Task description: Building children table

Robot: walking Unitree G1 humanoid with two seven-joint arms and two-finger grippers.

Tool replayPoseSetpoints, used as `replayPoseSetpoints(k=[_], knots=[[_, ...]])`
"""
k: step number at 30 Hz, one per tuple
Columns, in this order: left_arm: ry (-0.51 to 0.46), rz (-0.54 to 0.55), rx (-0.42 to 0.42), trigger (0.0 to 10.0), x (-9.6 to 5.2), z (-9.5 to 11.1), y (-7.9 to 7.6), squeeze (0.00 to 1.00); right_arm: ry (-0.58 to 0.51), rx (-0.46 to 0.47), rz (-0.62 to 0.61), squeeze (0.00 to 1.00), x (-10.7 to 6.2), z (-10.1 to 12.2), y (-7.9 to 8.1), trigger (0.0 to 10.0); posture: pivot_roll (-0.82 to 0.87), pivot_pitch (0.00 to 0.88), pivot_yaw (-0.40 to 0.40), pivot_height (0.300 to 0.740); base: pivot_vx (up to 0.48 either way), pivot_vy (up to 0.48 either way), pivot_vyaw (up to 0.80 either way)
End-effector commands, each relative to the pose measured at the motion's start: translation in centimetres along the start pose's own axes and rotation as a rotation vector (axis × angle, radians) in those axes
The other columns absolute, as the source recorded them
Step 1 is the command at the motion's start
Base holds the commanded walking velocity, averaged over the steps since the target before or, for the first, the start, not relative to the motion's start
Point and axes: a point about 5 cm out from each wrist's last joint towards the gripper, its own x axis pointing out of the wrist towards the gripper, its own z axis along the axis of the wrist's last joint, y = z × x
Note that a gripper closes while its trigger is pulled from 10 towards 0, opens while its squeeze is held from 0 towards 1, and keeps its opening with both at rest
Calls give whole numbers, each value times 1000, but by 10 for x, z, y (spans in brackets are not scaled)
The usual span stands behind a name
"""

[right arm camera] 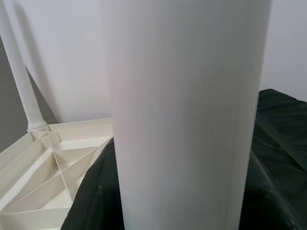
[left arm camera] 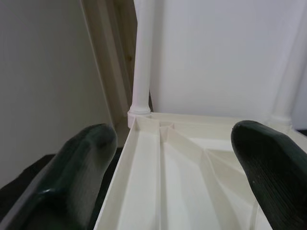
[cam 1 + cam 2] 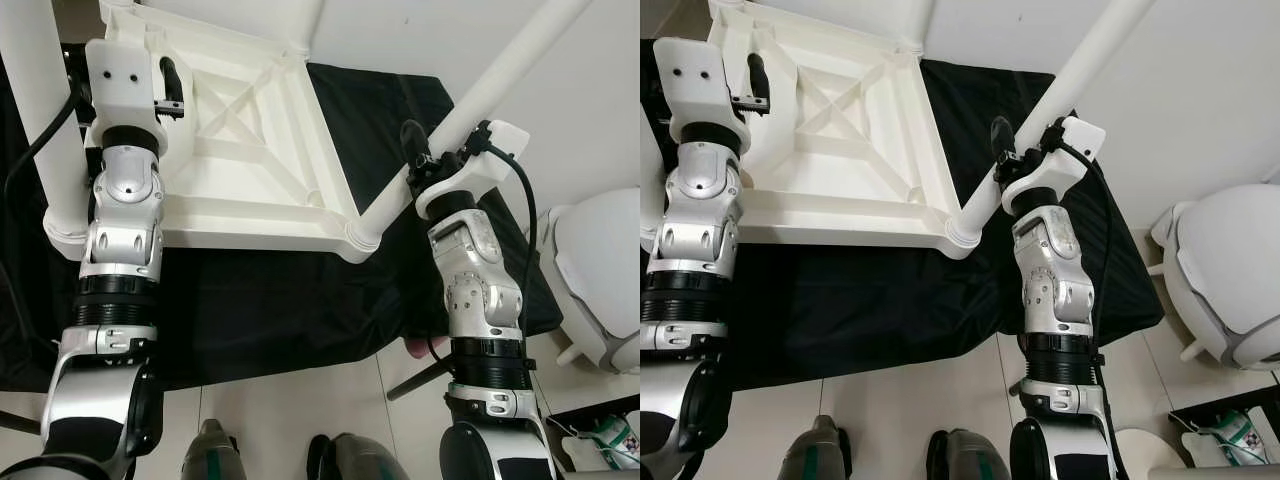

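The white plastic children's table [image 3: 250,150] lies upside down on a black cloth, ribbed underside up, with its legs pointing upward. My right gripper [image 3: 425,160] is shut around the near right leg [image 3: 480,85], a little above its corner socket; that leg [image 1: 182,115] looms close in the right wrist view. My left gripper [image 3: 172,85] hovers over the table's left edge, open, one black finger [image 2: 76,177] on each side of the raised rim [image 2: 144,172]. The near left leg [image 3: 40,110] stands beside my left forearm. A far leg [image 2: 142,57] rises from the far corner.
The black cloth [image 3: 300,300] covers the low surface under the table and ends near my feet [image 3: 215,455] on the tiled floor. A white rounded seat [image 3: 600,280] stands at the right, with a bag [image 3: 610,440] below it. White walls lie behind.
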Motion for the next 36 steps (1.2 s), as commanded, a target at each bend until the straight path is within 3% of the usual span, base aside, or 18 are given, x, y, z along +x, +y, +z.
replayPoseSetpoints(k=[1, 8, 13, 14, 18, 20, 22, 29, 34, 36], knots=[[-49, 48, 38, 10000, 9, 19, 22, 0, 238, 102, -307, 0, -36, -60, -64, 0, 2, 68, -19, 740, 0, 0, 0], [-143, -44, 75, 10000, 26, 60, 15, 0, 406, 149, -257, 0, -41, -108, -49, 0, 36, 35, -10, 740, 0, 0, 0], [-159, -69, 91, 10000, 30, 69, 12, 0, 446, 159, -246, 0, -42, -120, -45, 0, 48, 22, -5, 740, 0, 0, 0], [-177, -82, 101, 10000, 33, 77, 10, 0, 476, 203, -204, 0, -40, -128, -36, 0, 53, 15, 2, 740, 0, 0, 0], [-185, -99, 112, 10000, 37, 84, 5, 0, 515, 219, -155, 0, -38, -135, -25, 0, 64, 10, 7, 740, 0, 0, 0], [-185, -127, 119, 10000, 44, 95, -2, 0, 578, 246, -53, 0, -35, -147, -6, 0, 70, 14, 14, 740, 0, 0, 0], [-185, -127, 119, 10000, 44, 95, -2, 0, 578, 246, -53, 0, -35, -147, -6, 0, 70, 14, 14, 740, 0, 0, 0], [-184, -195, 115, 10000, 49, 103, -17, 0, 612, 258, 46, 0, -30, -154, 16, 0, 75, 26, 24, 740, 0, 0, 0], [-183, -207, 120, 10000, 50, 103, -18, 0, 606, 252, 54, 0, -28, -153, 17, 0, 79, 33, 25, 740, 0, 0, 0], [-88, -232, 72, 10000, 41, 78, -26, 0, 590, 267, -2, 0, -31, -153, 6, 0, 60, 44, 35, 740, 0, 0, 0]])
